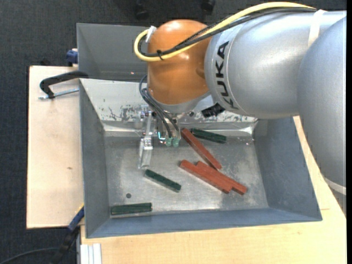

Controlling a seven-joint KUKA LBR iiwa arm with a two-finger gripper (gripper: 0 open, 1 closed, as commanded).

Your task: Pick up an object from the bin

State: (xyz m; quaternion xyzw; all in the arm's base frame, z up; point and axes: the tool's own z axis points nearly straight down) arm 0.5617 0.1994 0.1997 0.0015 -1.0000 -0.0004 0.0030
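My gripper [159, 150] hangs below the orange wrist cover over the back left of the bin floor. Its two fingers stand apart, open, with nothing between them. The silver left fingertip [145, 159] reaches down close to the floor. Just in front of it lies a short dark green stick [163, 180], set at a slant. A red-brown stick [201, 148] lies to the right of the gripper, running diagonally. Two more red-brown sticks [212, 176] lie side by side in front of it.
Another dark green stick [131, 209] lies flat along the bin's front left wall. A third green stick [209, 137] rests by the back wall, right of the gripper. The arm covers the bin's upper right.
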